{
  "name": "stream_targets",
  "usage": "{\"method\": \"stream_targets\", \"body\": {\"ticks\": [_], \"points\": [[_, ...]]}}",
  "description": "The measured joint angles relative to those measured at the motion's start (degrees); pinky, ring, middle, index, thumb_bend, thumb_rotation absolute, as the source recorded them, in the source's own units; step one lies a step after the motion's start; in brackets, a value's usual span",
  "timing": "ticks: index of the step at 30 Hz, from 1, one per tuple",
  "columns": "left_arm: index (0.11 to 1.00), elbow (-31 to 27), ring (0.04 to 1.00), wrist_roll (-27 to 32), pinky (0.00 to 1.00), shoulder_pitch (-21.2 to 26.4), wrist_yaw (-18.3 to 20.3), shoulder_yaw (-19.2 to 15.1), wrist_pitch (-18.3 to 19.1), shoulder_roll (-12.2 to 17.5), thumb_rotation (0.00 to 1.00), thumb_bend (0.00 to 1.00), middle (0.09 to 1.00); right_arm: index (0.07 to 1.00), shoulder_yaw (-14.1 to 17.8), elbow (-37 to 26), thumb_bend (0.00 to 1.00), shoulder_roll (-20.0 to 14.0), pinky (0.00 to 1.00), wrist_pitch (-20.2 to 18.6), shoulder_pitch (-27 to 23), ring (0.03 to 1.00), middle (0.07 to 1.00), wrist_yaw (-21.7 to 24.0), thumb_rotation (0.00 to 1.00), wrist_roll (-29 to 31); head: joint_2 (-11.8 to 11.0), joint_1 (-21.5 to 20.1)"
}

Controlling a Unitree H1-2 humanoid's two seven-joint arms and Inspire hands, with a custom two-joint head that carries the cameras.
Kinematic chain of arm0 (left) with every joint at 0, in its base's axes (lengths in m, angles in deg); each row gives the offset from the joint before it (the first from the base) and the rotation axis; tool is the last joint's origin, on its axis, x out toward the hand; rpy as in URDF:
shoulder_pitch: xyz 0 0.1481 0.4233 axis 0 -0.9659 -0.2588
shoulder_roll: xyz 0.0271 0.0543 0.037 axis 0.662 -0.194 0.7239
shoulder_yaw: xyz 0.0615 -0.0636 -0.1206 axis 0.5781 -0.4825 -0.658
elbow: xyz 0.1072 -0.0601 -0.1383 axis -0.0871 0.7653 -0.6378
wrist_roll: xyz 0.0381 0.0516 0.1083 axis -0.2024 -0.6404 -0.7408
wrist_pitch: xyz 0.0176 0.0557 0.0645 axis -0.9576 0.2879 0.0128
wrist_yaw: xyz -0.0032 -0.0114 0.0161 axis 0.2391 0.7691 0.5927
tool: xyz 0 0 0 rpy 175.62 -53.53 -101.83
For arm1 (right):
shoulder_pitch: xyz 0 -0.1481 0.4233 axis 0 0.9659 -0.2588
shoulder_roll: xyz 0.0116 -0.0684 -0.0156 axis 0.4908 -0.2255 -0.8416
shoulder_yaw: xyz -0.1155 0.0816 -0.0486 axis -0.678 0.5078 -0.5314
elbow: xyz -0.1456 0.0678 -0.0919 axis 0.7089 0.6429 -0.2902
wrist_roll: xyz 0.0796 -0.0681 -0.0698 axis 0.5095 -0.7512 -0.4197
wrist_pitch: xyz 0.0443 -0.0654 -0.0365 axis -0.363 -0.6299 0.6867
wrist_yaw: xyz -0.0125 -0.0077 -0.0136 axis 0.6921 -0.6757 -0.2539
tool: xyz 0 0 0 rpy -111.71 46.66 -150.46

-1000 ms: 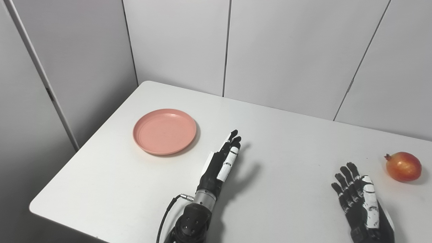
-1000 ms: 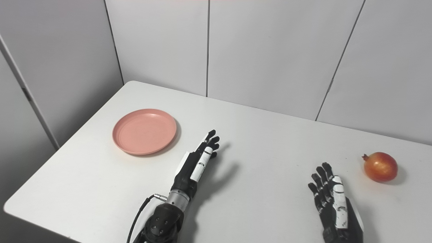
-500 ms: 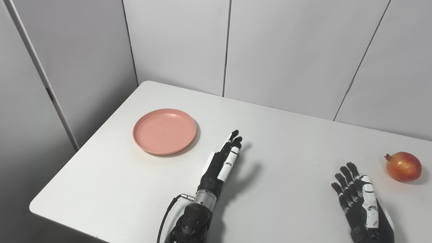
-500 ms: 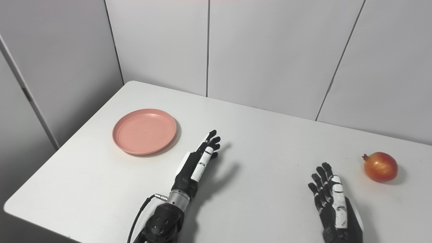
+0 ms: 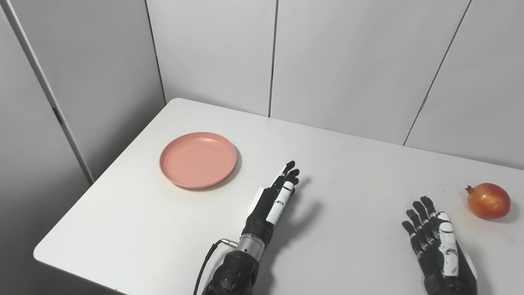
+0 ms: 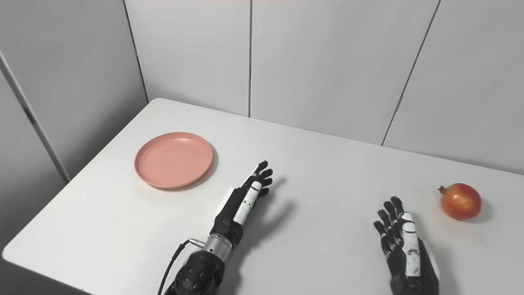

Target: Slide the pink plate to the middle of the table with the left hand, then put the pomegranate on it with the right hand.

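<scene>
The pink plate [image 5: 198, 159] lies flat on the left part of the white table [image 5: 348, 164]. My left hand [image 5: 275, 198] is open, fingers stretched out, raised above the table to the right of the plate and apart from it. The pomegranate [image 5: 488, 200], red-orange, rests near the right edge of the view. Near the front edge my right hand [image 5: 434, 241] is open with fingers spread, a short way left of and nearer than the fruit, holding nothing.
Grey wall panels [image 5: 348, 61] stand close behind the table and along its left side. The table's left front corner [image 5: 39, 256] and front edge lie near my arms. A black cable [image 5: 206, 262] loops off the left wrist.
My left hand has drifted slightly to the right, away from the plate. The view has shifted a little. Plate, pomegranate and right hand stay where they were.
</scene>
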Motion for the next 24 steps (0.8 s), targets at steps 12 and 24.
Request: {"method": "stream_targets", "body": {"ticks": [12, 24], "points": [[0.932, -7.35, 0.931, -1.53, 0.92, -0.55, 0.18, 0.42, 2.76, 1.90, 1.00, 0.43, 0.944, 1.000, -0.14, 0.01, 0.21, 0.29, 1.00, 0.04, -0.07, 1.000, 1.000, -0.51, 1.00, -0.41, -0.26, -0.09], [0.937, -14.58, 0.919, -1.21, 0.92, 3.52, 1.37, -2.36, 7.52, 5.31, 1.00, 0.47, 0.937, 1.000, -0.15, 0.22, 0.20, 0.62, 1.00, 0.25, -0.29, 1.000, 1.000, -0.96, 1.00, -1.23, -0.70, -0.18]]}}
